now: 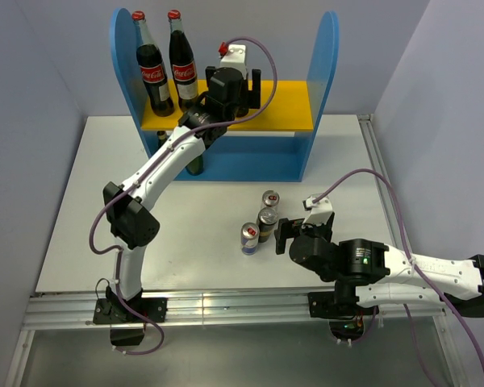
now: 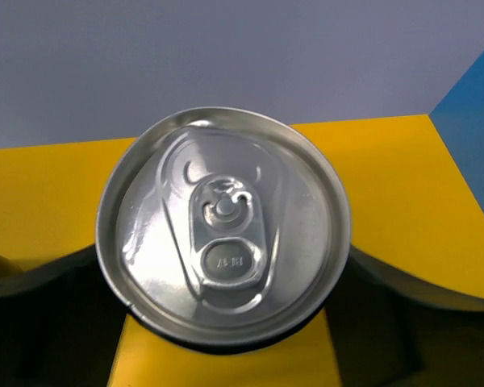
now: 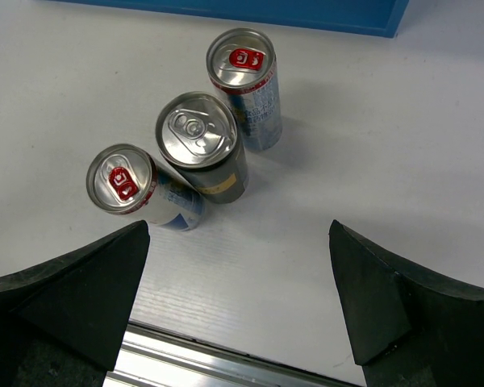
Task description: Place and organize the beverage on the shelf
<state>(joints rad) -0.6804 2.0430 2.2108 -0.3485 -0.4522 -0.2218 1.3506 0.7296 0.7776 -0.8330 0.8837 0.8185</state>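
On the shelf's yellow upper board (image 1: 290, 101) stands a tall dark can (image 2: 223, 222), seen from above with its silver lid. My left gripper (image 1: 238, 89) straddles it, one dark finger (image 2: 419, 314) on each side; no gap shows between fingers and can, so whether they grip it is unclear. On the table stand two slim cans (image 3: 246, 85) (image 3: 137, 185) with red tabs and a dark can (image 3: 202, 145) between them. My right gripper (image 3: 239, 242) hovers just short of them, open and empty. A dark bottle (image 1: 196, 165) on the lower tier is partly hidden by the left arm.
Two red-capped cola bottles (image 1: 153, 72) (image 1: 181, 68) stand at the left end of the yellow board. Blue side panels (image 1: 327, 64) bound the shelf. The metal rail (image 3: 226, 359) of the table's near edge lies under my right gripper.
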